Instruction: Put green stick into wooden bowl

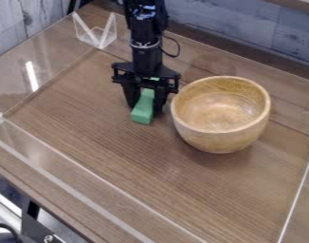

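The green stick [144, 107] lies on the wooden table just left of the wooden bowl [222, 115]. My black gripper [146, 96] points straight down over the stick's far end, its two fingers closed against the stick's sides. The near end of the stick pokes out toward the camera from between the fingers. The light tan bowl sits upright with nothing inside, a short gap to the right of the gripper.
Clear acrylic walls [30, 76] fence the brown wood-grain table [106, 161] on the left, front and right. A transparent triangular stand [91, 31] sits at the back left, behind the arm.
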Tool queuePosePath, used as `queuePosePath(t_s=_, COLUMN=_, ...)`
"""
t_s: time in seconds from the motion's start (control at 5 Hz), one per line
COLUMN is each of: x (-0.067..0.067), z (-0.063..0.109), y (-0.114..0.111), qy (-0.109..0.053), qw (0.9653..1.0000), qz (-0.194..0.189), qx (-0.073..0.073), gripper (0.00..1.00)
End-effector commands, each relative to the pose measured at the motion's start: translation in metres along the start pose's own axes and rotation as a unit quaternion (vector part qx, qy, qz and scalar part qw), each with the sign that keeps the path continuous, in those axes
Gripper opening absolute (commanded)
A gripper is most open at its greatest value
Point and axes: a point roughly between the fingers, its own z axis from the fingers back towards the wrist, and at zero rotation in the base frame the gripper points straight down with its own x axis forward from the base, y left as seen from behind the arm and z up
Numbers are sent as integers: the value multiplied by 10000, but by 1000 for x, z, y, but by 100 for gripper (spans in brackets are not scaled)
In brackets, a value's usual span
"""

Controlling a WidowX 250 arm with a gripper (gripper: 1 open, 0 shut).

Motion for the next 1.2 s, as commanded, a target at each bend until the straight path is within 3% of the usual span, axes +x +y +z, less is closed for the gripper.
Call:
queuePosePath(t_s=0.0, x=4, z=18, y=-1, qy=-187, qw=9998, qz=41, qx=-21, gripper=0)
queuePosePath(t_s=1.0, x=2, z=33, y=1, qy=-101, qw=9999, qz=114, qx=-71, gripper=0)
